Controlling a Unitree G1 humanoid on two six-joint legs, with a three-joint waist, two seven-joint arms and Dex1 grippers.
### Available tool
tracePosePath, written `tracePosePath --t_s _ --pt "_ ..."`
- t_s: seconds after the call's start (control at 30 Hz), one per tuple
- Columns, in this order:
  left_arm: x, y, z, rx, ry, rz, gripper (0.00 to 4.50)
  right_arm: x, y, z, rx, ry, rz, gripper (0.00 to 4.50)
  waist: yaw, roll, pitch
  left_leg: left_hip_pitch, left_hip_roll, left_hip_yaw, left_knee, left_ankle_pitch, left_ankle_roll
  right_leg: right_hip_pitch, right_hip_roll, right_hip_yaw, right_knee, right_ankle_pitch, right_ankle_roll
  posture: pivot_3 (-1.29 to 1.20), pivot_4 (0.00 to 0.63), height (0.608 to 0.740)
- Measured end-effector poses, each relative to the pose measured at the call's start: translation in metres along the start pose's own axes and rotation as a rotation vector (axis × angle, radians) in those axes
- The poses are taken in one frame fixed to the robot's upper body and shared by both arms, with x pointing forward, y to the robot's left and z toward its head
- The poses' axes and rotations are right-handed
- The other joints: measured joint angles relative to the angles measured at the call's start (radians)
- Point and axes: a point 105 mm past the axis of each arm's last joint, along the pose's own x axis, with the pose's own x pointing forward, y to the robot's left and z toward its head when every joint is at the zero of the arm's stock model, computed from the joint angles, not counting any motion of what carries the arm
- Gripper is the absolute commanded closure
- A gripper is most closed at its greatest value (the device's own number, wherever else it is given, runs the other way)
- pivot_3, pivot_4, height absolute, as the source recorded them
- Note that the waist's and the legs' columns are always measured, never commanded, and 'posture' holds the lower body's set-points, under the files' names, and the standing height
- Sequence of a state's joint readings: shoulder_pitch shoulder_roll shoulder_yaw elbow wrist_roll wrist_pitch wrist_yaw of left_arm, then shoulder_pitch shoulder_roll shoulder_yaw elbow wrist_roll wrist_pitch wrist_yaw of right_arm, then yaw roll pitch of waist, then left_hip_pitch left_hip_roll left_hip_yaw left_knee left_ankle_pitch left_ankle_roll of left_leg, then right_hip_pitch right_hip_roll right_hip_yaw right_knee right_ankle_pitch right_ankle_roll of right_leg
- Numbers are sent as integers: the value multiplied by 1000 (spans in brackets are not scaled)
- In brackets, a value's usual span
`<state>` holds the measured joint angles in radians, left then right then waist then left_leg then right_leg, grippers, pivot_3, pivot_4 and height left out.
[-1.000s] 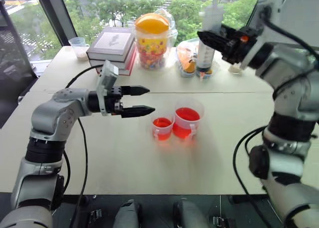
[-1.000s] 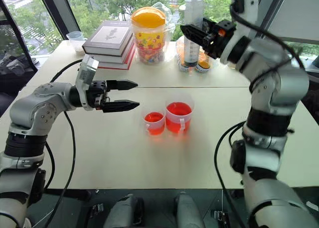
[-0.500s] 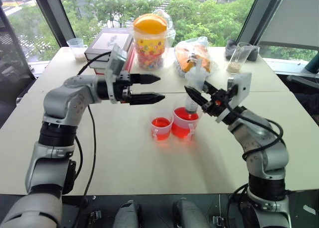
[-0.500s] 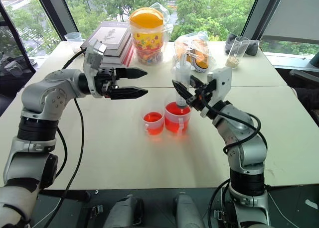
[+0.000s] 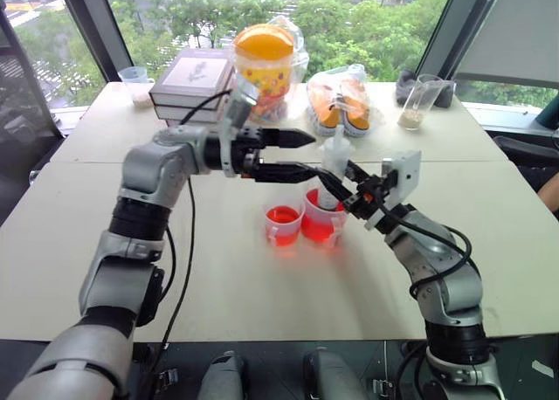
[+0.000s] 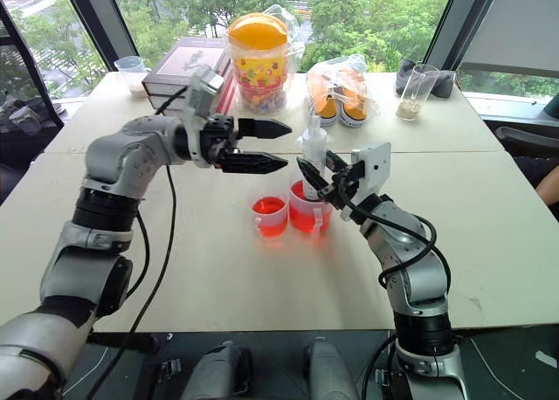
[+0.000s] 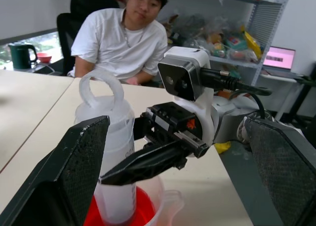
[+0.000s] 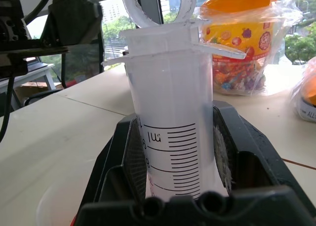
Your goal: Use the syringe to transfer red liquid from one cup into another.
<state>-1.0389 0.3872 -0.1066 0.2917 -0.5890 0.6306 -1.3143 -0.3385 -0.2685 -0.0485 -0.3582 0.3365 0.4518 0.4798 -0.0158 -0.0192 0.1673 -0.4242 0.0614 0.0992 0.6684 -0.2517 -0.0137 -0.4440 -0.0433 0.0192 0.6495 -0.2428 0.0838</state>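
The right gripper (image 6: 316,175) is clenched on the syringe (image 6: 314,160) and holds it upright with its tip down in the larger cup (image 6: 309,208) of red liquid (image 6: 307,193), probably so that it can draw the liquid up. The left gripper (image 6: 278,146) stands wide open, level, just beside the plunger ring (image 7: 101,89), it seems ready to pull it. The smaller cup (image 6: 270,215) stands touching the larger one, close for the transfer.

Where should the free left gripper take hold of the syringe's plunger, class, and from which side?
Probably the plunger ring topping the syringe, approached level from the robot's left. The syringe stands upright in the larger cup, the right gripper clamps its barrel, so only the ring stands clear, facing the open left gripper.
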Motion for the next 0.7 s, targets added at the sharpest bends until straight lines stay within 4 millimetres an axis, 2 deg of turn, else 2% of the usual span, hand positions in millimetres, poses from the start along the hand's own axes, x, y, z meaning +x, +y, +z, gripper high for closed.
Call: tracePosePath --t_s 0.13,0.3,0.43,0.63,0.67,0.7 --pt "8 4 4 25 -10 -7 0 -1 0 -2 -4 12 2 3029 0 0 0 0 0 0 0 0 0 0 0 0 0 0 0 0 150 740" --pt "16 9 -2 11 -11 -18 0 0 2 -3 -4 15 7 3029 1 0 0 0 0 0 0 0 0 0 0 0 0 0 0 0 150 740" --pt "22 8 -5 -4 -6 -49 1258 0 3 -2 -7 15 12 3029 0 0 0 0 0 -1 0 0 0 0 0 0 0 0 0 0 150 740" --pt "20 14 -4 -8 -3 -22 4246 2 11 0 -11 11 48 3029 -1 0 0 0 0 -1 0 0 0 0 0 0 0 0 0 0 150 740" --pt "19 15 -4 -10 -9 -16 4441 2 12 0 -11 9 53 3029 0 0 0 0 0 -1 0 0 0 0 0 0 0 0 0 0 150 740" --pt "20 15 -4 -12 -14 -15 4441 2 12 0 -8 14 54 3029 0 0 0 0 0 -1 0 0 0 0 0 0 0 0 0 0 150 740"
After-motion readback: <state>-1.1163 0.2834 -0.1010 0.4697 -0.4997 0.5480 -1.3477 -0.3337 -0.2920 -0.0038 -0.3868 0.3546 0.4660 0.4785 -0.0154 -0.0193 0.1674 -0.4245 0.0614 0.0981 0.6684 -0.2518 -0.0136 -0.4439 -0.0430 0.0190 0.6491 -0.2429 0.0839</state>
